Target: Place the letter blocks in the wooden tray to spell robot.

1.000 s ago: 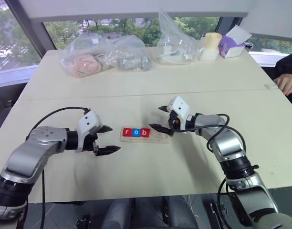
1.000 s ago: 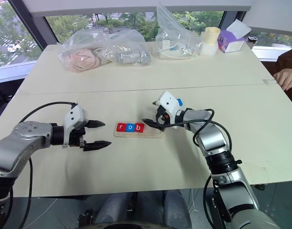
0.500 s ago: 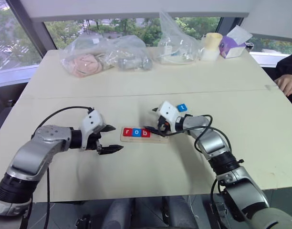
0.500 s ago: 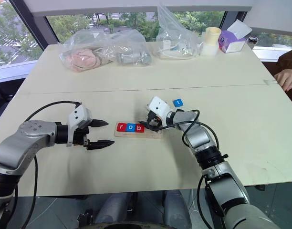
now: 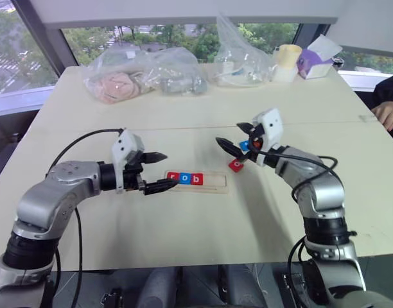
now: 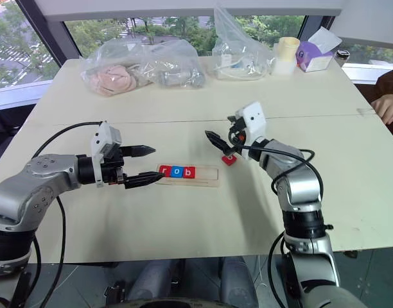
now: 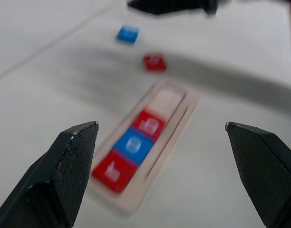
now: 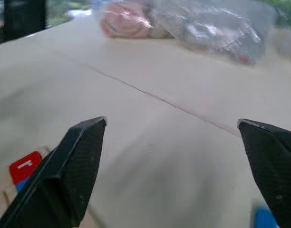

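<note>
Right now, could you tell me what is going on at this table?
The robot is spelling a word with letter blocks in the wooden tray. Three blocks, r, o and b, already sit in its left part; the right part is bare. A red block and a blue block lie on the table beyond the tray. The left gripper and right gripper both hover open, holding nothing.

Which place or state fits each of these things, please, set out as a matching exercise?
Things:
1. r block
2. o block
3. loose red block
4. left gripper

Places or states:
A. open, holding nothing
B. blue, between two red blocks
C. on the table, outside the wooden tray
D. at the tray's left end

Pairs: 1-D, 2-B, 3-C, 4-A
</note>
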Robot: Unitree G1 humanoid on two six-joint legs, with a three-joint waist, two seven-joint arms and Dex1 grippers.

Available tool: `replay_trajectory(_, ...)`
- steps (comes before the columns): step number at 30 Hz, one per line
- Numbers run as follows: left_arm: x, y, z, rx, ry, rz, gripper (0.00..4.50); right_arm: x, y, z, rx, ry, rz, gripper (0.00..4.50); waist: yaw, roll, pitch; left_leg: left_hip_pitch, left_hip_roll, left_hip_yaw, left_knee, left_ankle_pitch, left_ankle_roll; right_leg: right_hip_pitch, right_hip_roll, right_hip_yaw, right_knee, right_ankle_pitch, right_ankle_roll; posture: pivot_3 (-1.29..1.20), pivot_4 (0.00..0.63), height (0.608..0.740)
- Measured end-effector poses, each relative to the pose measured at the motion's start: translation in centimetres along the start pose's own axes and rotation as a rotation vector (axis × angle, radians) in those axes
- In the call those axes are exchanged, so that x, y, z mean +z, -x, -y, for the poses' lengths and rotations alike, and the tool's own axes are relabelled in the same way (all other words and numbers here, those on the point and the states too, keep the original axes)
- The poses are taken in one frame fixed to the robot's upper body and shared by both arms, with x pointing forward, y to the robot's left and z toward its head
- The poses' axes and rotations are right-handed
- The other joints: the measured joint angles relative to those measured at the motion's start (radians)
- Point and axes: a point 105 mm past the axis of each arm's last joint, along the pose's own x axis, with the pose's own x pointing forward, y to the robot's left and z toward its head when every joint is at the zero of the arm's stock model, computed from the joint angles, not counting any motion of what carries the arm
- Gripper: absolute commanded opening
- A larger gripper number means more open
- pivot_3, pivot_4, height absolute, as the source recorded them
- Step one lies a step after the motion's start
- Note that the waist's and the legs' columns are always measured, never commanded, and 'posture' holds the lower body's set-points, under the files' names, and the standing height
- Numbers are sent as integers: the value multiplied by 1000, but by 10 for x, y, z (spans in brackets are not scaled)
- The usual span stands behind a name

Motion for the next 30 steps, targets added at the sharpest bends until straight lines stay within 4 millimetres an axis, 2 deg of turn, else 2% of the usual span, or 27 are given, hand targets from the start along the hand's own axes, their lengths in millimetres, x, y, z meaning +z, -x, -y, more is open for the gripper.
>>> replay_trajectory(4, 11, -11, 16, -65, 17, 39, 4500, -21, 23, -11, -38, -19, -71, 4480, -1, 0, 0, 0, 0, 1, 0, 0, 0, 0, 0, 0, 0, -1, -3, 0, 150, 740)
replay_trajectory(9, -1, -11, 28, -121, 7, -75, 4500, -52, 37, -7, -35, 25, -160, 4480, -2, 0, 0, 1, 0, 3, 1, 0, 0, 1, 0, 0, 0, -2, -3, 0, 150, 740)
replay_trajectory(13, -4, -10, 28, -137, -16, -116, 4500, -61, 35, 0, -48, 99, -189, 4480, 0, 0, 0, 1, 0, 3, 1, 0, 0, 1, 0, 0, 0, -2, -3, 0, 150, 740)
replay_trajectory(18, -8, -9, 21, -120, -42, -137, 4500, -80, 21, 10, -33, 122, -231, 4480, -1, 0, 0, 1, 0, 3, 1, 0, 0, 1, 0, 1, -1, -2, -3, 0, 150, 740)
replay_trajectory(22, -17, -9, 20, -116, -31, -161, 4500, -81, 10, 18, -20, 147, -217, 4480, 0, 0, 0, 1, 0, 3, 1, 0, 0, 1, 0, 1, -1, -2, -3, 0, 150, 740)
replay_trajectory(25, -21, -7, 19, -105, -26, -168, 4500, -81, 3, 24, -17, 158, -200, 3649, -2, 0, 0, 2, 0, 3, 1, 0, 0, 2, 0, 1, -1, -2, -3, 0, 150, 740)
replay_trajectory(28, -30, -5, 18, -92, -1, -188, 4500, -80, 1, 27, -11, 163, -189, 1983, -2, 0, 0, 2, 1, 3, 1, 0, 0, 3, 0, 1, -1, -2, -3, 0, 150, 740)
replay_trajectory(30, -31, -5, 18, -90, 1, -188, 4500, -80, 1, 26, -4, 164, -187, 1178, -1, 0, 0, 2, 1, 3, 1, 0, 0, 3, 0, 1, -1, -2, -3, 0, 150, 740)
